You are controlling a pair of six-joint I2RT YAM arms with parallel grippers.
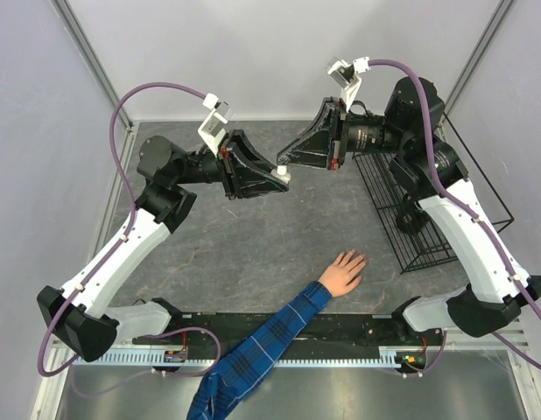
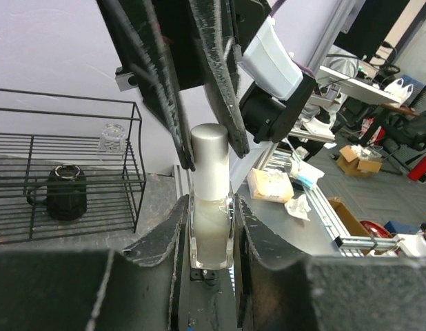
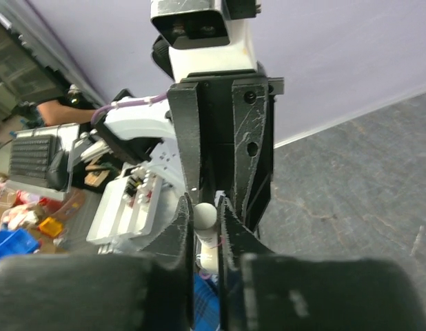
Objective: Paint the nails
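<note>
Two arms are up over the bench (image 1: 253,241), the left arm (image 1: 122,254) and right arm (image 1: 467,236) both bent at the elbow and reaching inward, so the two grippers meet nose to nose in mid-air. Between them is one small bottle (image 2: 210,234). The left gripper (image 2: 211,207) pinches its pale glass body, and the right gripper (image 3: 204,210) is closing at the silvery cap (image 2: 210,152). One hand (image 1: 343,271) lies flat, palm down, on the bench below and a little right of them, well apart from the bottle, with its blue plaid sleeve (image 1: 253,354) running back toward the near edge. The nails (image 1: 358,259) are at the fingertips pointing away from the bases, too small to make out. One wire rack (image 1: 411,210) stands at the right, holding one black mug (image 2: 65,189) and one clear glass piece (image 2: 113,140).
</note>
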